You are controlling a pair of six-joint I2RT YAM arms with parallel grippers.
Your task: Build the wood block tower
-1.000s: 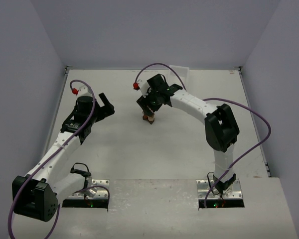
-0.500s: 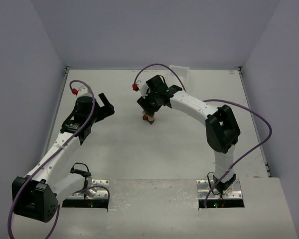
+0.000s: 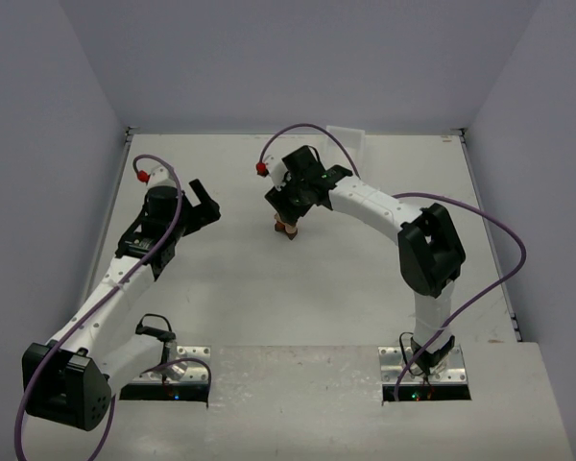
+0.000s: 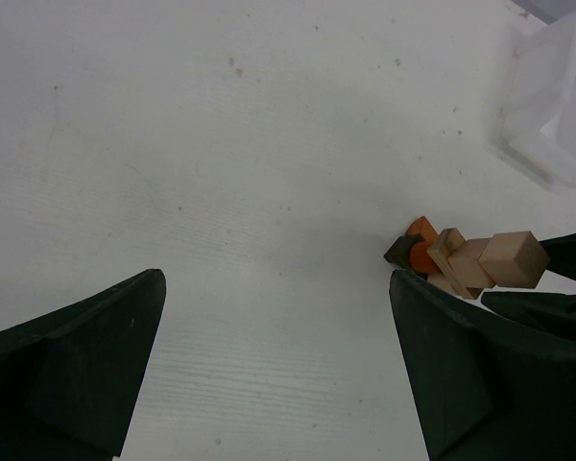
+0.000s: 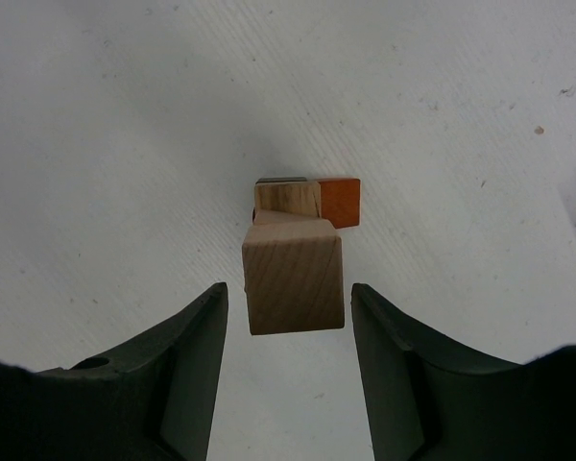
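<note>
The right gripper (image 5: 290,293) straddles the top tan block (image 5: 295,274) of the block tower (image 3: 287,227), jaws close beside it with slivers of desk (image 5: 125,115) showing either side, so whether it pinches I cannot tell. The tower stands mid-desk directly beneath, an orange block (image 5: 340,202) lower down. The left gripper (image 4: 274,288) gapes empty, well apart leftward; a white tray (image 4: 552,106) lies beyond.

Matt grained wood blocks (image 5: 294,274), seemingly unvarnished

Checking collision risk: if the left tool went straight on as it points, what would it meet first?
Probably the bare table; the wood block tower sits right of where the left tool points.
</note>
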